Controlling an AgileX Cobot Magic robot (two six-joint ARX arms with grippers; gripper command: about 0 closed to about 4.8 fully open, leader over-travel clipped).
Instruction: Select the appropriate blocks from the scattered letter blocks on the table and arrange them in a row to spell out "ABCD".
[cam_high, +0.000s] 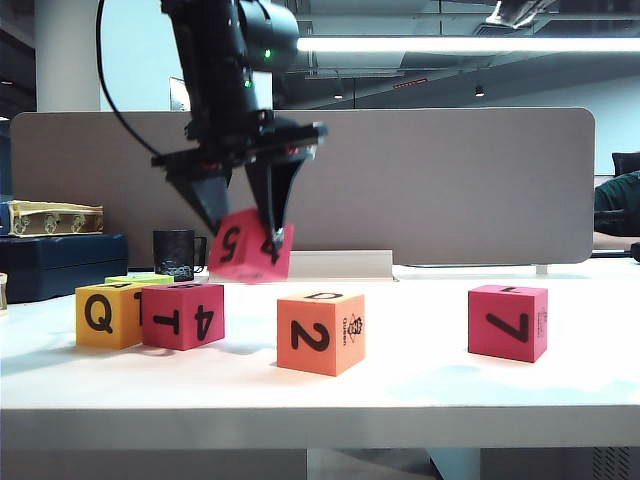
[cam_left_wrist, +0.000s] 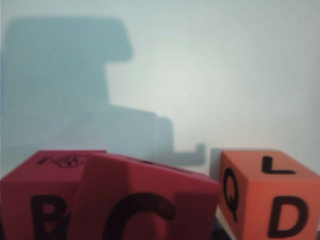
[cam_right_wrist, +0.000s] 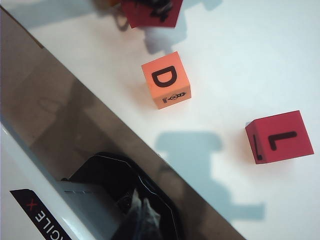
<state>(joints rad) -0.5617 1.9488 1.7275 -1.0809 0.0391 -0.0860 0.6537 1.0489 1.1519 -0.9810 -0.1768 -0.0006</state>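
The pink-red foam cube marked 5 (cam_high: 250, 247) hangs tilted in the air above the smooth white table (cam_high: 420, 385), over the gap between the cubes marked 4 and 2. We see the left gripper (cam_high: 243, 226) clamped on it, with one black pointed finger (cam_high: 208, 200) on each side of the soft block. In the left wrist view this same cube (cam_left_wrist: 145, 202) shows a black C on its face.

Under it, toward the left front corner, the yellow foam cube with a Q (cam_high: 107, 315) touches the pink-red foam cube marked T and 4 (cam_high: 183, 315). A flat lime-green block (cam_high: 140, 279) peeks out just behind them. The orange foam cube marked 2 (cam_high: 321, 332) sits near the middle of the front edge, apart from the others. The pink-red foam cube marked 7 (cam_high: 508, 321) sits well apart, toward the right front corner.

All the cubes have square faces, soft matte sides and thick black letters or numbers.

In the right wrist view we see mostly the white table with the orange cube and pink-red cubes. The right gripper is shut and empty.
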